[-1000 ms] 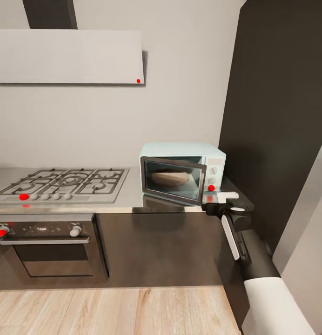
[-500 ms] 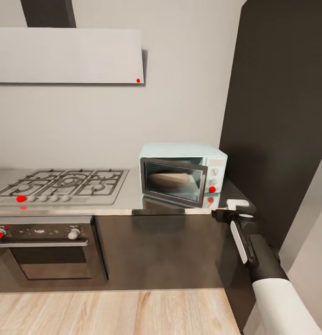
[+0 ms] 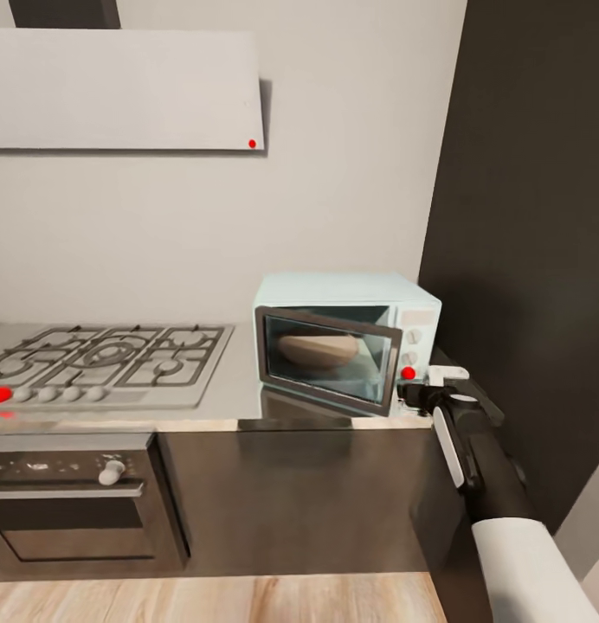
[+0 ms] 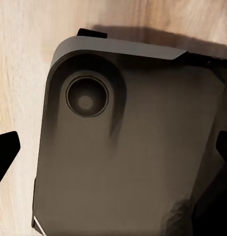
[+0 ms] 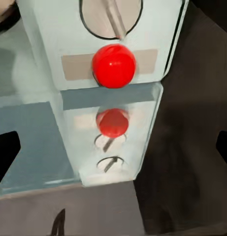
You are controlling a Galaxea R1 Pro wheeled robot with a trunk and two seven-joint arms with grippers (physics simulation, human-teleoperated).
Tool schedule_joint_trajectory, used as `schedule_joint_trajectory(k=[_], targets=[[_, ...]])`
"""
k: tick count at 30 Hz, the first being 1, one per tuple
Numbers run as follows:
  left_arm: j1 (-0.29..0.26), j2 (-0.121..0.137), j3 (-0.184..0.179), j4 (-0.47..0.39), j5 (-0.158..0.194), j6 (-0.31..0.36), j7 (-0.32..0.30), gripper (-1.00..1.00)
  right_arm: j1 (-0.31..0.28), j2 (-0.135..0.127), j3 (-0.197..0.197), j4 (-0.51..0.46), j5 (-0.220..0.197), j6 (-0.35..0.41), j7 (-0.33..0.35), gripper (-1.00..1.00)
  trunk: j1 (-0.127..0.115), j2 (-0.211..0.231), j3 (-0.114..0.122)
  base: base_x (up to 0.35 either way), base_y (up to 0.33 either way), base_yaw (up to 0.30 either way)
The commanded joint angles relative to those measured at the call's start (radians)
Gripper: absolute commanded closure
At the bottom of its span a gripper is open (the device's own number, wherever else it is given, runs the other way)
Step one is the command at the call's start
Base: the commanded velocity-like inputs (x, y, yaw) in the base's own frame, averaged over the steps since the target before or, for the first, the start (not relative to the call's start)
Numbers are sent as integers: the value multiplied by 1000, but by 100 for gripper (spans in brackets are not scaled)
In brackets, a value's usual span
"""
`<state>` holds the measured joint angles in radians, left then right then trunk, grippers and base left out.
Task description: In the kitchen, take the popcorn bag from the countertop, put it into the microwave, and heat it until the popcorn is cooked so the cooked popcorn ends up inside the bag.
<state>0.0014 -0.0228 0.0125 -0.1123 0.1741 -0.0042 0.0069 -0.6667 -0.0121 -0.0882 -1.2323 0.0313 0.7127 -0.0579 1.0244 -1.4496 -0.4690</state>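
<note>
Popcorn bag sits inside the microwave, seen through the door glass; the door stands slightly ajar. Microwave rests on the countertop, right of the gas hob. Right gripper hovers just beside the red light. Left wrist view: dark fingertips spread wide over a grey robot part, possibly its base. Right wrist view: fingertips wide apart, gripping nothing; red light straight ahead, mirrored in the glossy countertop.
</note>
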Motion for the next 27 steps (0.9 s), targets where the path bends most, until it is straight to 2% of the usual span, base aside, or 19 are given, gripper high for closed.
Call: schedule_joint_trajectory(k=[1, 4, 10, 12, 17, 27], targets=[[0, 0, 1, -1, 6, 0, 1, -100, 0, 0, -13, -5, 2, 5, -1, -100, 1, 0, -1, 321, 0, 0], [0, 0, 1, -1, 7, 0, 1, -100, 0, 0, -44, -9, 2, 4, 1, -100, 1, 0, -1, 320, 0, 0], [0, 0, 0, -2, 7, 0, 1, -100, 0, 0, -48, -10, 4, 5, 3, -100, 1, 0, -1, 144, 0, 0], [0, 0, 1, -3, 7, 0, 1, -100, 0, 0, -47, -10, -2, 6, 22, -100, 1, 0, -1, 6, 0, 0], [0, 0, 1, -3, 7, -1, 1, -100, 1, -1, -47, -9, 8, 16, 168, -100, 1, 0, -1, 1, 0, 0], [0, 0, 0, -3, 7, -2, 1, -100, 1, 0, -40, 0, 7, 20, 268, -100, 1, 0, -1, 0, 0, 0]])
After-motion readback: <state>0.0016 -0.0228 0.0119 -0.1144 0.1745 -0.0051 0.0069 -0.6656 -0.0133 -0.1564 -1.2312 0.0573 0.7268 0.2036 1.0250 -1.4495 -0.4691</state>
